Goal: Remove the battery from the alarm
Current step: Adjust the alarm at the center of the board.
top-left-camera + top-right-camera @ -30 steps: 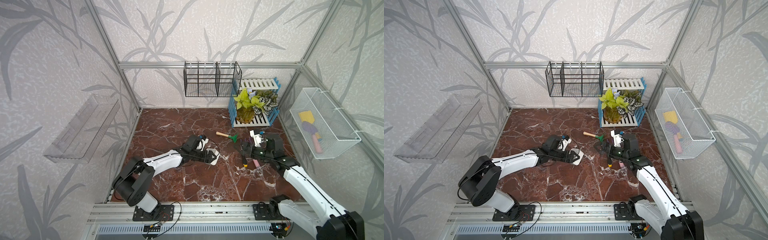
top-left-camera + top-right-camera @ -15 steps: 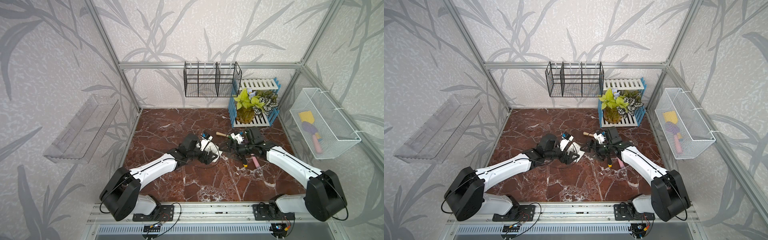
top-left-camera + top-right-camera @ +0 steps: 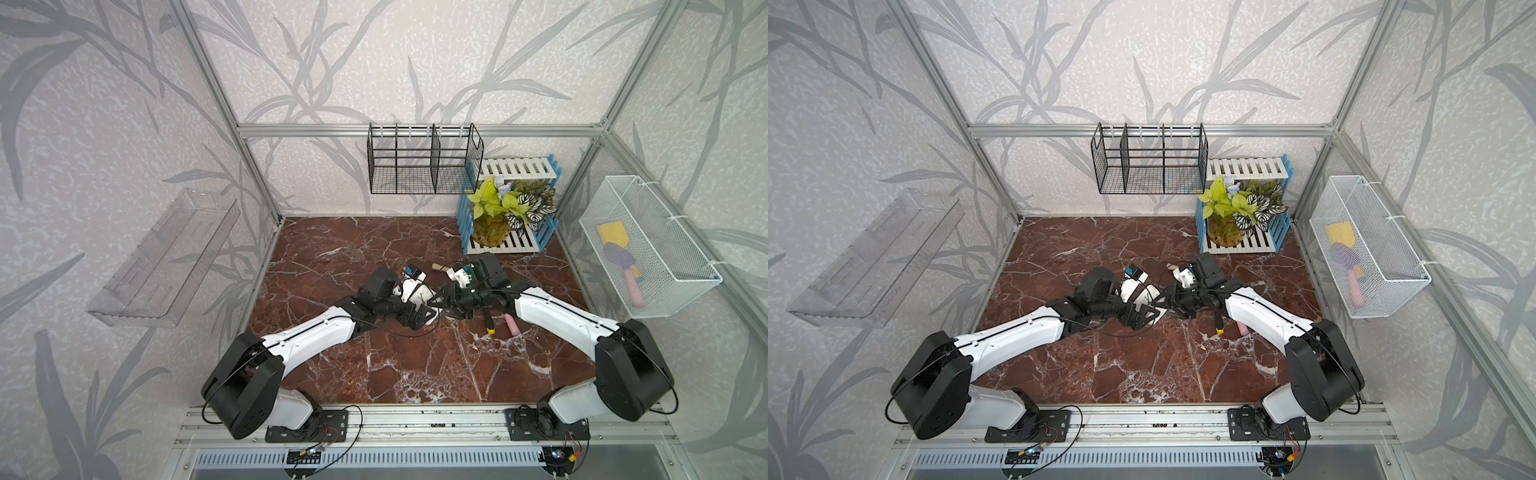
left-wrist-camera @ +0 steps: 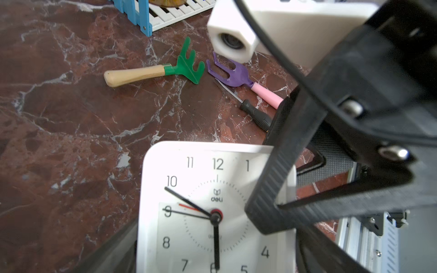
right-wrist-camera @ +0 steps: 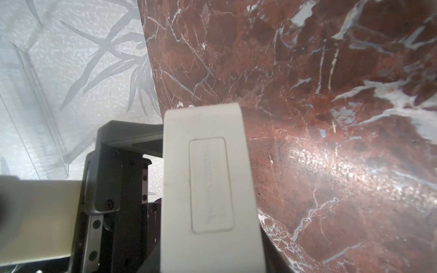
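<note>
Risk one: a drop in handover. The alarm sits between both claws at once, near the middle of the surface and apparently clear of it. If the left claw lets go before the right claw has a firm hold, the alarm falls. The right claw reaches only one edge, so the alarm could also pivot about that pinch and swing out.

Risk two: access. The right claw's rear finger goes behind the alarm, where the battery recess should be, and may cover it. The battery is not seen in any view, because the back is turned away from every camera. Judged not yet out.

Risk three: the ribbed finger lies across the dial beside numerals 1 to 3. A hard squeeze could mark the face.

Claw states:
- **Left:** fingers wide apart, one on each side of the alarm body. Cannot tell whether they press on it.
- **Right:** one finger is over the face and the other behind the same edge. Cannot tell whether it is clamped.

Position: the dial faces the left wrist camera. The right wrist view shows the alarm's narrow white side with an outlined rounded-rectangle panel, button or cover unclear. The green rake, purple fork and screwdriver lie on the surface near the alarm, apart from it.
</note>
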Available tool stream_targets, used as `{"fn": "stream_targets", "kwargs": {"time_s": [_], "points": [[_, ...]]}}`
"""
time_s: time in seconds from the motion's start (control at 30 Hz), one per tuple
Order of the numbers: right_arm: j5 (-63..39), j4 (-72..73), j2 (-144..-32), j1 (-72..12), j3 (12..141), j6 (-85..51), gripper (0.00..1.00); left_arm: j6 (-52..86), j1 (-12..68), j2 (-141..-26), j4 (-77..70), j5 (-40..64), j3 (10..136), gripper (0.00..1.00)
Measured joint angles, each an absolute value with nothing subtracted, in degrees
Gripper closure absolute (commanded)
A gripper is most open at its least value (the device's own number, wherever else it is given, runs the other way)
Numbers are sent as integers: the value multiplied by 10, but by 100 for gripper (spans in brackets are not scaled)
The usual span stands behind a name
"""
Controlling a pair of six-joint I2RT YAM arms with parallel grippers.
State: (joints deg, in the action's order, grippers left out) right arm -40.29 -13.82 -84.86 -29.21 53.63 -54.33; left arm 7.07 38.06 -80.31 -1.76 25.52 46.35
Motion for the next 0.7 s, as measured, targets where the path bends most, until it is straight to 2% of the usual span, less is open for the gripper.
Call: {"fn": "stream_targets", "kwargs": {"time_s": [0.13, 0.23, 0.33, 0.47, 0.6, 0.7], "points": [[-351, -181, -841, -288, 536, -536, 73, 79, 372, -738, -36, 235, 412, 0], [-302, -234, -825, -280, 538, -512, 73, 108, 365, -634, -53, 192, 336, 0], [-211, -349, -818, -288, 585, -451, 73, 149, 357, -532, -60, 116, 265, 0], [-51, -521, -853, -364, 700, -368, 72, 233, 329, -462, -29, -30, 251, 0], [108, -662, -950, -461, 790, -333, 71, 314, 284, -422, 24, -156, 265, 0], [195, -737, -1040, -505, 847, -328, 70, 346, 260, -400, 56, -213, 273, 0]]}}
